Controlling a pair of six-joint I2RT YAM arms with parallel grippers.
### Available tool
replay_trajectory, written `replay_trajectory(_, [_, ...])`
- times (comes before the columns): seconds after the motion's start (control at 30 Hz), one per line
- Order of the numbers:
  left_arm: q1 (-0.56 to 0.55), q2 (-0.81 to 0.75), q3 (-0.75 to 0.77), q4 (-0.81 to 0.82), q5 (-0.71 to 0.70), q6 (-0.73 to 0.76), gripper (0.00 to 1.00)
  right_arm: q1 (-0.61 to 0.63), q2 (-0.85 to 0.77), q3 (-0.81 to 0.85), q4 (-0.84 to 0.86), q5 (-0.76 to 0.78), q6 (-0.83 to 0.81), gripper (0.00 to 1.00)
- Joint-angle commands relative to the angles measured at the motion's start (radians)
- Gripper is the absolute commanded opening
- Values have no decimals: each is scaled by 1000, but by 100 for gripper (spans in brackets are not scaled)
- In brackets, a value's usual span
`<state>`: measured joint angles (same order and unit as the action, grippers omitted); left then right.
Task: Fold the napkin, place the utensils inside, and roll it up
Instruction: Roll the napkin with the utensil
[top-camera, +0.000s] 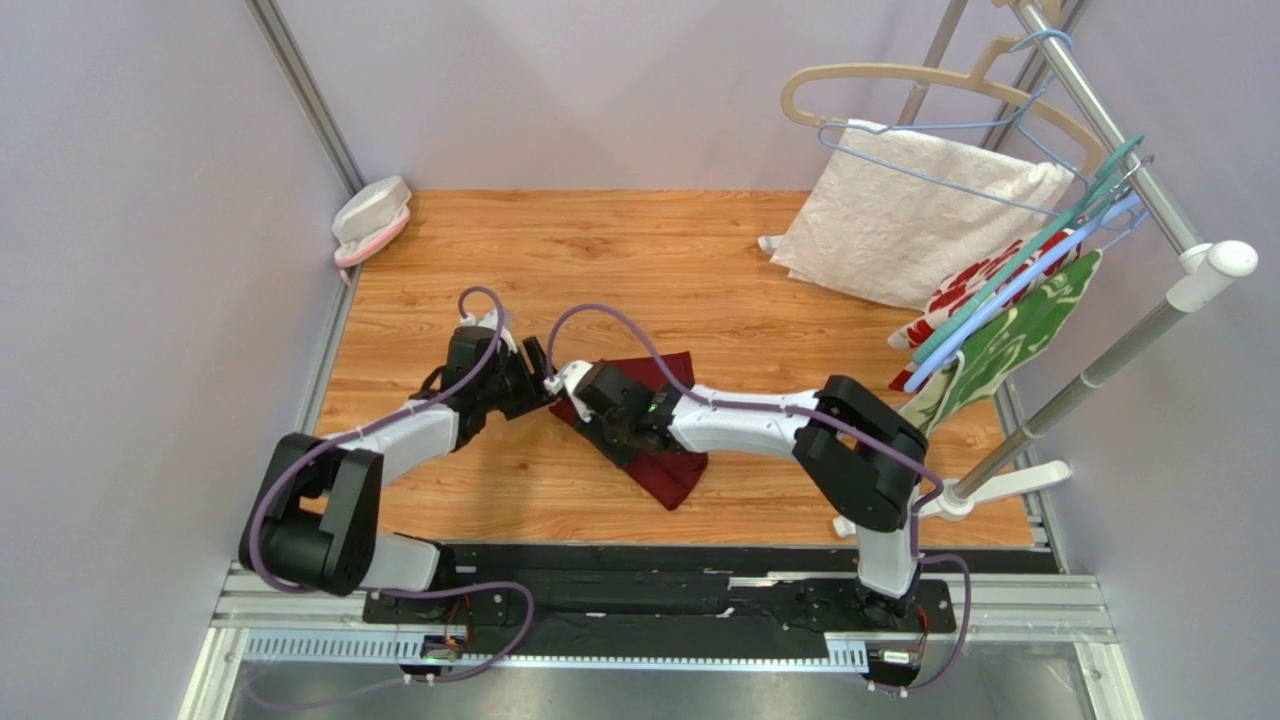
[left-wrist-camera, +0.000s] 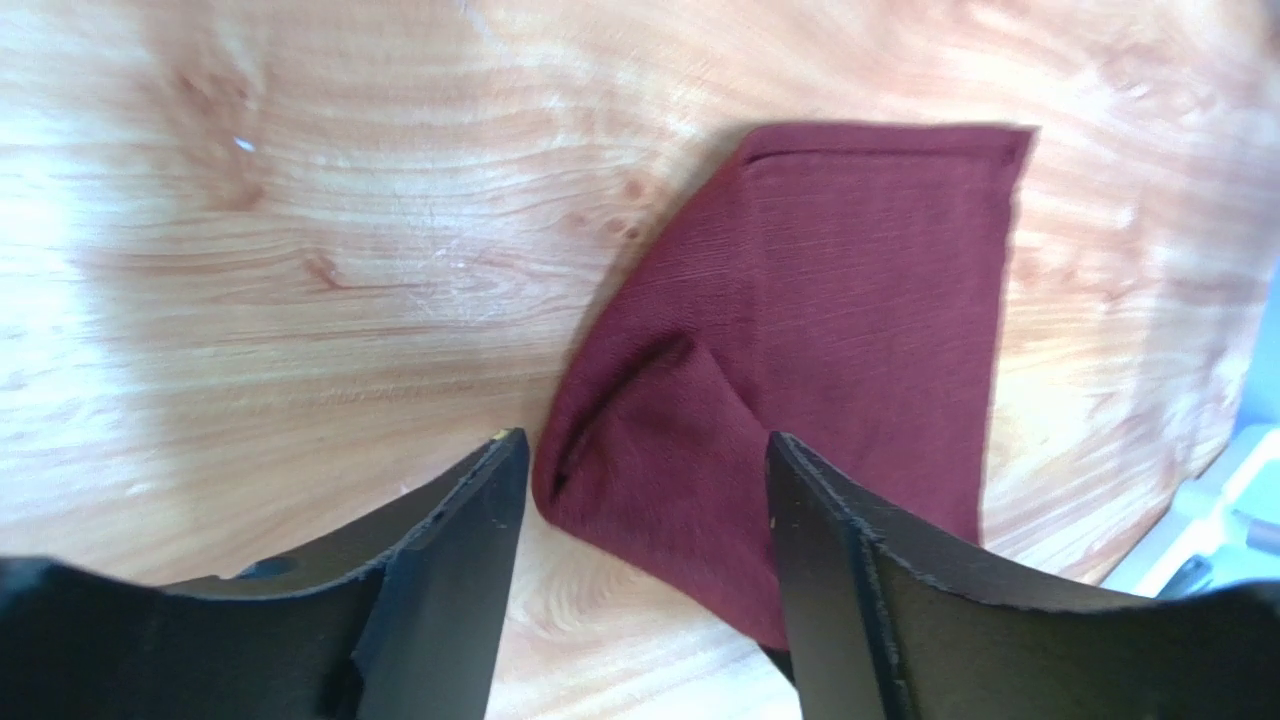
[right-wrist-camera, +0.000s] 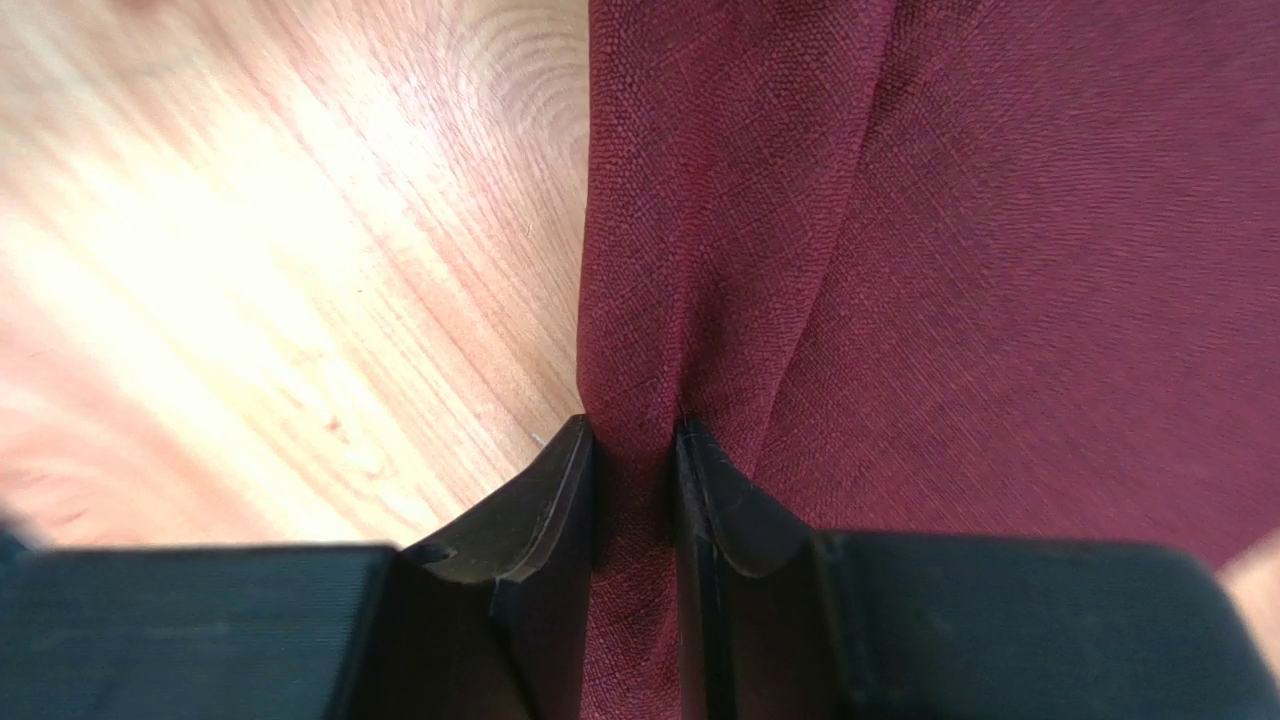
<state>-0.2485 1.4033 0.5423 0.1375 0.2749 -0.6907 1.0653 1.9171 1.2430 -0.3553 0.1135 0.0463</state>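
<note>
The dark red napkin (top-camera: 672, 455) lies mostly flat, with one edge folded over, in the middle of the wooden table (top-camera: 631, 255). My left gripper (top-camera: 544, 378) is at its left end. In the left wrist view this gripper (left-wrist-camera: 646, 450) stands open, with the rounded end of the napkin (left-wrist-camera: 842, 330) resting on the wood just ahead of the gap between its fingers (left-wrist-camera: 458, 548). My right gripper (top-camera: 597, 411) reaches in from the right. It (right-wrist-camera: 634, 435) is shut on a raised ridge of the napkin (right-wrist-camera: 977, 270). The utensils are hidden or out of view.
A white towel (top-camera: 917, 210) lies at the back right beside a metal rack (top-camera: 1150, 180) carrying hangers and floral cloths (top-camera: 1022, 323). A pink-and-white object (top-camera: 370, 218) sits at the back left corner. Walls close in on both sides.
</note>
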Motion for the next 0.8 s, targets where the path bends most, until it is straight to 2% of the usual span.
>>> replay_trajectory(0.0, [-2, -142, 38, -76, -71, 28, 70, -99, -18, -74, 44, -441, 67, 18])
replay_trajectory(0.17, [-2, -220, 13, -122, -77, 39, 70, -188, -9, -79, 73, -758, 101, 18])
replay_trajectory(0.3, [-1, -257, -36, -104, -79, 42, 70, -240, 43, -76, 120, -894, 147, 17])
replay_trajectory(0.57, [-2, -241, -100, -12, -6, 42, 66, -321, 134, -102, 272, -1031, 275, 15])
replay_trajectory(0.77, [-2, -236, -133, 51, 13, 40, 64, -384, 210, -114, 332, -1065, 332, 13])
